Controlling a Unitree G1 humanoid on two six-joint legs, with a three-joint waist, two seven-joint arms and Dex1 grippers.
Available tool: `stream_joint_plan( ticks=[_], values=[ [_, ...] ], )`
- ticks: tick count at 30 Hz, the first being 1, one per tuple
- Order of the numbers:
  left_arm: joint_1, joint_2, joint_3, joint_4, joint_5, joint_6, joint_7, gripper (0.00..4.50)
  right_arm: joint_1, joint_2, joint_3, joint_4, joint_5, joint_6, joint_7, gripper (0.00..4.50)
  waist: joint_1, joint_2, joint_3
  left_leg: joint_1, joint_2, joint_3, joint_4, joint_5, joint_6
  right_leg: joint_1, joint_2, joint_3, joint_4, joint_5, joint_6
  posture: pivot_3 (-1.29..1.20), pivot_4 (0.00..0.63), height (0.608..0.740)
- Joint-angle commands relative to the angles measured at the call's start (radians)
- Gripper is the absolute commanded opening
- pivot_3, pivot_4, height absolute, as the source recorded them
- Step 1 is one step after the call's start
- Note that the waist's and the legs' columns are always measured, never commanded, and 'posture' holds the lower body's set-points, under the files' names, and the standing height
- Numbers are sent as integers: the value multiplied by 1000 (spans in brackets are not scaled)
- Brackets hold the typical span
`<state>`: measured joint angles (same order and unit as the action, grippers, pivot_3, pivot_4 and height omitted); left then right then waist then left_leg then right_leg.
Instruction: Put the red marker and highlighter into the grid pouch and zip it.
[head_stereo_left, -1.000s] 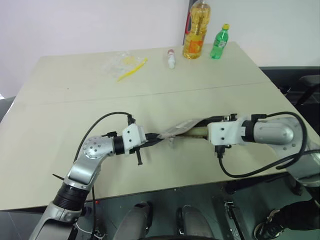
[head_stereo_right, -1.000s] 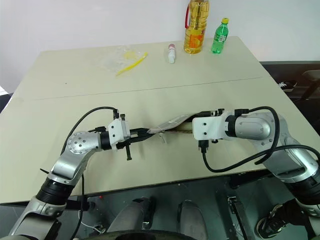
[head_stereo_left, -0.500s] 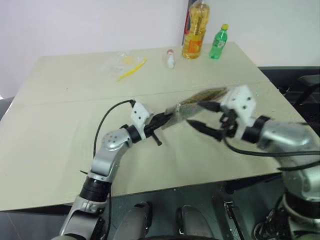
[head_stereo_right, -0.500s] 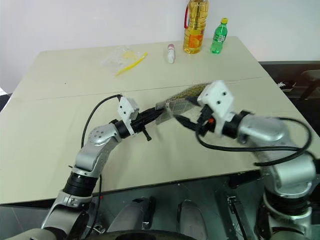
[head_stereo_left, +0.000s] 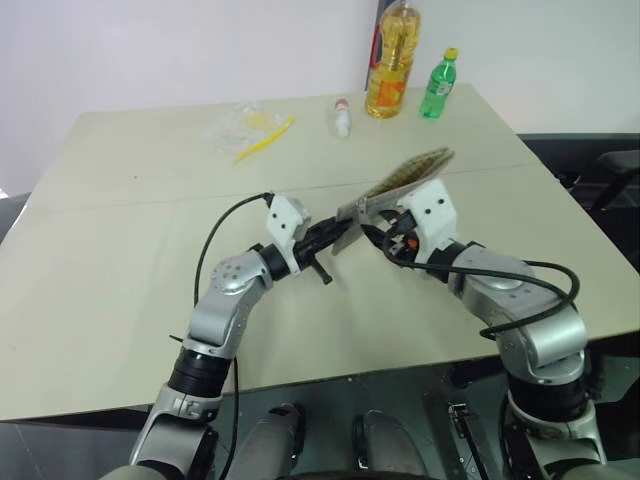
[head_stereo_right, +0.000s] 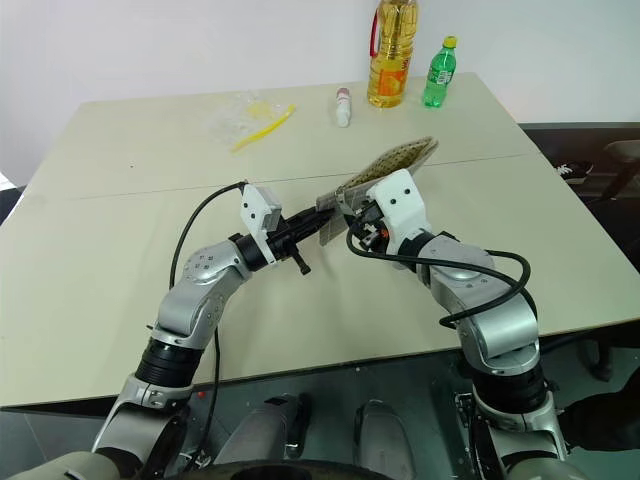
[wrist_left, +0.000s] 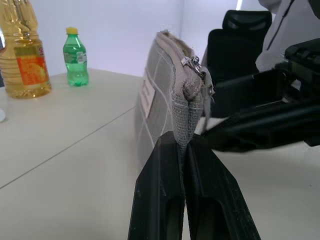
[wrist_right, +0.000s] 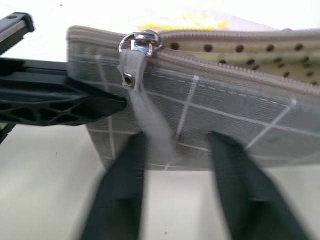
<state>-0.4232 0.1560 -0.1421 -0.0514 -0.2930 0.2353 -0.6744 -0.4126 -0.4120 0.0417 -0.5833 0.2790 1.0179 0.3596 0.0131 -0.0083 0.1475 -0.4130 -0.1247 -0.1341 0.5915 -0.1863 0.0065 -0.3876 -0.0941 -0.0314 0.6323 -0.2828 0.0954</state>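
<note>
The grid pouch (head_stereo_left: 400, 178) hangs in the air above the middle of the counter (head_stereo_left: 120, 250), tilted, its far end rising toward 1 o'clock. The left gripper (wrist_left: 183, 145) is clamped tight on the pouch's near corner, fabric pinched between its 2 fingers. The right gripper (wrist_right: 175, 150) comes in from the 3 o'clock side, its 2 fingers still apart beneath the zipper pull (wrist_right: 140, 42), a grey strap from the pull dangling by 1 of them; it grips nothing that I can see. The zipper is open, showing a dotted lining. At the counter's far edge, around 12 o'clock, stand an oil bottle (head_stereo_left: 388, 62) and a green bottle (head_stereo_left: 437, 84).
</note>
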Motion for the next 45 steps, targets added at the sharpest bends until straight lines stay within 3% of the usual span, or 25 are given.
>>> stream_joint_plan(
  ticks=[1,8,15,21,34,36,37,38,40,43,45],
  values=[
    [-12,1,10,-34,-13,-10,4,0,-22,-4,-10,-21,3,-19,-5,42,0,0,0,0,0,0,0,0,0,0,0,0,0,0,0,0,150,740],
    [-14,34,7,13,44,-78,7,0,-28,-49,-87,-60,22,-2,4,42,0,0,0,0,0,0,0,0,0,0,0,0,0,0,0,0,150,740],
    [-2,139,23,71,86,-183,-61,0,-21,-292,-253,3,-25,-8,30,42,2,0,0,0,0,0,0,0,0,0,0,0,0,0,0,0,150,740],
    [29,195,40,79,71,-206,-106,0,57,-405,-245,91,-68,-79,55,42,-2,0,0,0,0,1,-1,0,0,3,-1,0,0,0,0,0,150,740],
    [99,252,48,23,48,-195,-123,0,82,-405,-192,105,-44,-148,116,42,0,1,0,0,0,1,0,0,0,2,-1,0,-1,0,0,0,150,740],
    [112,259,51,8,42,-184,-122,0,89,-397,-210,98,-21,-141,131,566,-1,1,0,0,1,1,0,0,0,2,-1,0,-1,0,0,0,150,740],
    [112,259,56,2,28,-161,-120,737,93,-399,-217,95,-14,-138,141,1054,-1,1,0,0,1,1,0,0,0,2,-1,0,-1,0,0,0,150,740],
    [112,261,60,-7,10,-136,-125,982,100,-404,-223,90,-7,-140,155,1340,0,1,0,0,1,1,0,0,0,2,-1,0,-1,0,0,0,150,740],
    [112,273,67,-28,-14,-88,-135,1928,125,-417,-236,70,21,-146,201,2311,0,1,0,0,1,0,0,0,0,2,0,0,-1,0,-1,0,150,740],
    [150,359,101,-119,-143,154,-189,3460,206,-424,-306,16,91,-197,297,3839,0,1,1,-1,1,0,0,0,1,1,0,0,-1,0,0,0,150,740],
    [211,442,121,-159,-193,264,-231,3460,262,-438,-352,-2,125,-205,347,3839,-3,1,1,-1,1,0,-1,-1,1,0,0,0,-1,0,0,0,150,740]
  ],
)
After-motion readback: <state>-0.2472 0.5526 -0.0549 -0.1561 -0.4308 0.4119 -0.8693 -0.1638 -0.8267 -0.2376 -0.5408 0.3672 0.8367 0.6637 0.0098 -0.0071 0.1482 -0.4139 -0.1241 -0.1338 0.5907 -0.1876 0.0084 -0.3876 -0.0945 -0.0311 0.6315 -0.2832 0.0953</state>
